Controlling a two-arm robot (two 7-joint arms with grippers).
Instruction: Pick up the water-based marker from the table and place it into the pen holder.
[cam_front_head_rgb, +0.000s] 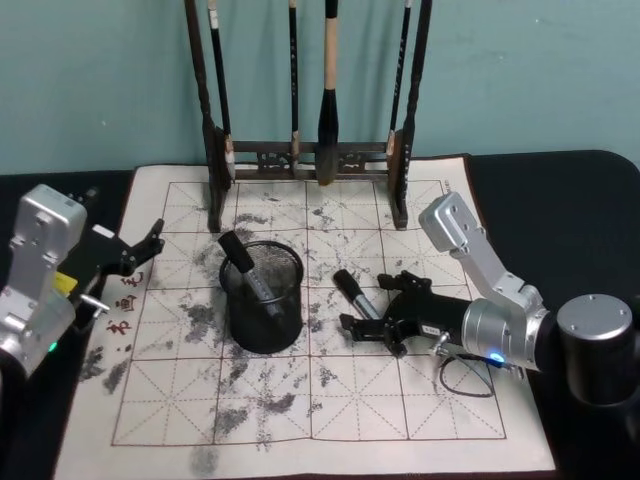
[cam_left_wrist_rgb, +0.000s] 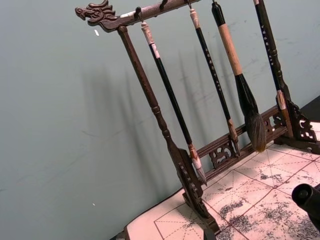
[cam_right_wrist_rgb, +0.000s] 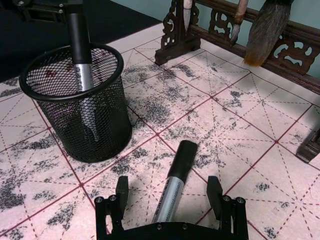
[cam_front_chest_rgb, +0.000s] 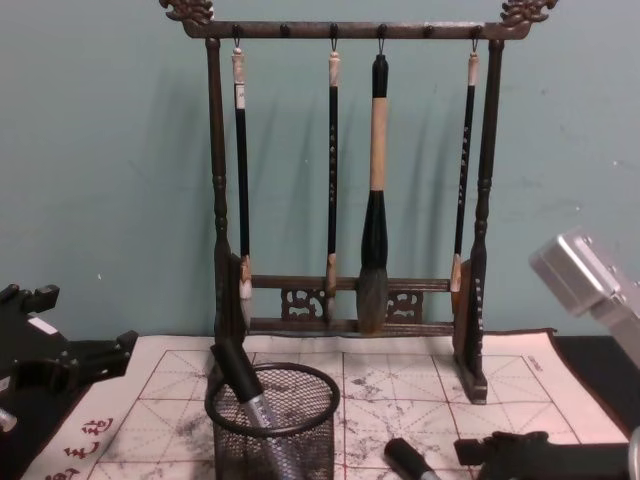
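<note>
A water-based marker with a black cap and silver barrel lies flat on the ink-stained mat, just right of the pen holder. My right gripper is open and low over the mat. Its fingers stand on either side of the marker's barrel without touching it. The black mesh pen holder stands upright with another marker leaning inside it. At the mat's left edge my left gripper hangs open and holds nothing. The chest view shows the holder and the lying marker's cap.
A tall dark wooden brush rack with several hanging brushes stands at the back of the mat, close behind the holder. The black cylinder at the right is part of my right arm. A thin black cable loop lies under my right arm.
</note>
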